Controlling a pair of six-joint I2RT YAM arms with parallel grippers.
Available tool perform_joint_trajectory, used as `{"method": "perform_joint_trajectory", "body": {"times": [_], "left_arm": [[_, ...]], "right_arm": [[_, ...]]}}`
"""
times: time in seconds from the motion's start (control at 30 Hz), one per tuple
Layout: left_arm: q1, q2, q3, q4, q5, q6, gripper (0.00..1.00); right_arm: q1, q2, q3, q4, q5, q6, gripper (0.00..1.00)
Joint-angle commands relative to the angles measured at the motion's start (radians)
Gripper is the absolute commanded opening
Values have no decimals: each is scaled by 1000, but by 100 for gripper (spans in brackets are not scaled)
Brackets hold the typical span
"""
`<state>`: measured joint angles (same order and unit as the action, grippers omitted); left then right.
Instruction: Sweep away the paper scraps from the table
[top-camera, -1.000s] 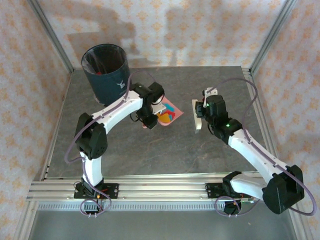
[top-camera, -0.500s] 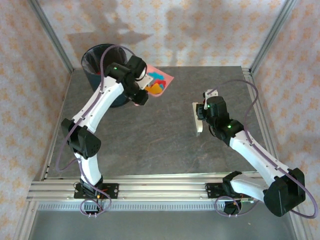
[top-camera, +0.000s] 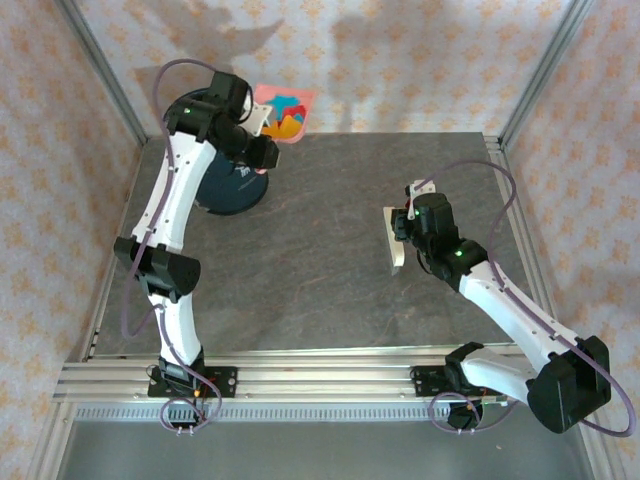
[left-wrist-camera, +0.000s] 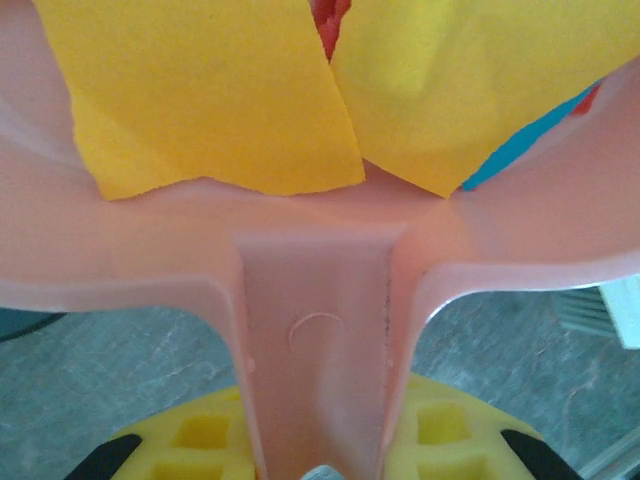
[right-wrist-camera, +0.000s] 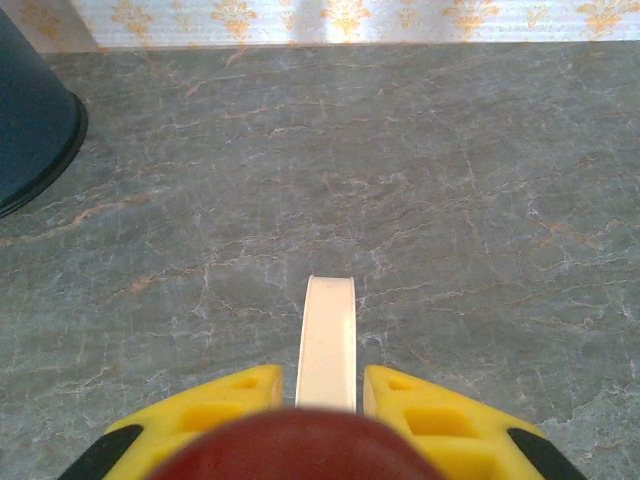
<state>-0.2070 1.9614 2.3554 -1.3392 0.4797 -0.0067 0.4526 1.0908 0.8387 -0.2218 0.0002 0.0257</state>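
Observation:
My left gripper (top-camera: 260, 128) is shut on the handle of a pink dustpan (top-camera: 283, 110), held high beside the dark bin's (top-camera: 228, 185) far right rim. In the left wrist view the handle (left-wrist-camera: 318, 340) runs between my yellow fingers (left-wrist-camera: 200, 440), and yellow-orange, red and cyan paper scraps (left-wrist-camera: 210, 90) lie in the pan. The scraps (top-camera: 285, 112) show in the pan from above too. My right gripper (top-camera: 405, 222) is shut on a white flat brush (top-camera: 397, 238) held in the air above the table (top-camera: 330, 280). Its handle (right-wrist-camera: 328, 340) sits between the yellow fingers (right-wrist-camera: 420, 405).
The dark round bin (right-wrist-camera: 30, 120) stands at the table's back left, partly hidden by my left arm. Silver rails (top-camera: 300, 380) edge the table, and frame posts rise at the back corners. Patterned walls close in the sides.
My left arm has lifted the dustpan with its scraps from the table's middle up and back left, level with the bin. The right arm and brush have stayed put.

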Motion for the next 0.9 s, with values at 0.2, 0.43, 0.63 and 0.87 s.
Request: {"method": "perform_joint_trajectory", "body": {"times": [0.2,0.43,0.63,0.87], "left_arm": [[133,2,2,146,211,-191,0],[199,-45,-137,337,323,-347,0],[243,-130,-299,582,411,-537,0],[266,-163,-415,785,476,-722,0]], "right_arm": [[-3,-19,-9,9,-2,17,0],[-3,-13,-6,9,-6,24,0],[-3,-8,-3,5,-11,28,0],[-2,-6,-3,6,-14,32,0]]}}
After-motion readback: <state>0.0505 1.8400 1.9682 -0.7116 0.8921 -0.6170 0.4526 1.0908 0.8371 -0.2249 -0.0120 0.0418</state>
